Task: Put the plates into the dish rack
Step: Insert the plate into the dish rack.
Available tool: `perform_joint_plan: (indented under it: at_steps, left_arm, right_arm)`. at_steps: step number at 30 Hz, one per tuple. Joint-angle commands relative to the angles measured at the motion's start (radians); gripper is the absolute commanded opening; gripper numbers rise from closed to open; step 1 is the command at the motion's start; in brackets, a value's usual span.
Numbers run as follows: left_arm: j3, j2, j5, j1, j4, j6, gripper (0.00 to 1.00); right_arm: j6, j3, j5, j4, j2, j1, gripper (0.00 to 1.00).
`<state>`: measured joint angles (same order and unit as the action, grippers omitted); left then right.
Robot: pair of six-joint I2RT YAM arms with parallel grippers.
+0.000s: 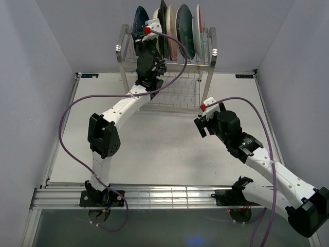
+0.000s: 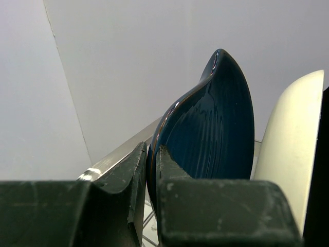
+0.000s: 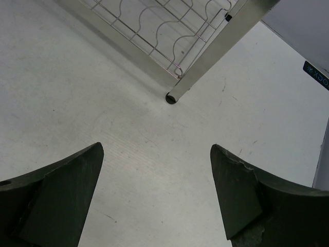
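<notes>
Left wrist view has your left gripper (image 2: 151, 177) pinched tight on the rim of the dark blue plate (image 2: 211, 134), which stands on edge just beside a cream plate (image 2: 293, 144). From the top external view, it's at the left end of the row on the upper tier of the dish rack (image 1: 212, 56), with the other plates (image 1: 180, 23) lined up to its right. Your right gripper (image 3: 157, 149) hangs spread wide above the table (image 3: 77, 92), near one of the rack's legs.

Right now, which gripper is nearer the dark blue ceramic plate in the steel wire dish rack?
Left. The left gripper clamps the dark blue plate; the right gripper hangs open over the table, beside the steel rack leg.
</notes>
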<state>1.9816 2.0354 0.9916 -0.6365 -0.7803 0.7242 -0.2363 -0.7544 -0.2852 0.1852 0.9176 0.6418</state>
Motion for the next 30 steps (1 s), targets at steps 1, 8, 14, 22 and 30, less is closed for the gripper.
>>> perform_joint_plan:
  at_steps: [1, 8, 14, 22, 30]
  left_arm:
    - [0.065, -0.024, -0.018, -0.012, -0.083, -0.006, 0.1]
    - [0.016, -0.06, -0.008, -0.017, -0.059, -0.066, 0.16]
    - [-0.015, -0.096, -0.018, -0.031, 0.003, -0.135, 0.29]
    - [-0.024, -0.119, -0.01, -0.058, 0.07, -0.2, 0.43]
    - [-0.052, -0.175, -0.025, -0.063, 0.171, -0.316, 0.46]
  right_arm:
    - [0.0, -0.029, 0.004, -0.004, -0.013, 0.002, 0.9]
    - [0.002, -0.029, 0.008, -0.004, -0.016, 0.004, 0.9]
    - [0.0, -0.029, 0.009, -0.003, -0.016, 0.004, 0.9]
    - [0.002, -0.029, 0.006, -0.003, -0.017, 0.004, 0.9]
    - [0.006, -0.031, 0.006, 0.0, -0.02, 0.004, 0.9]
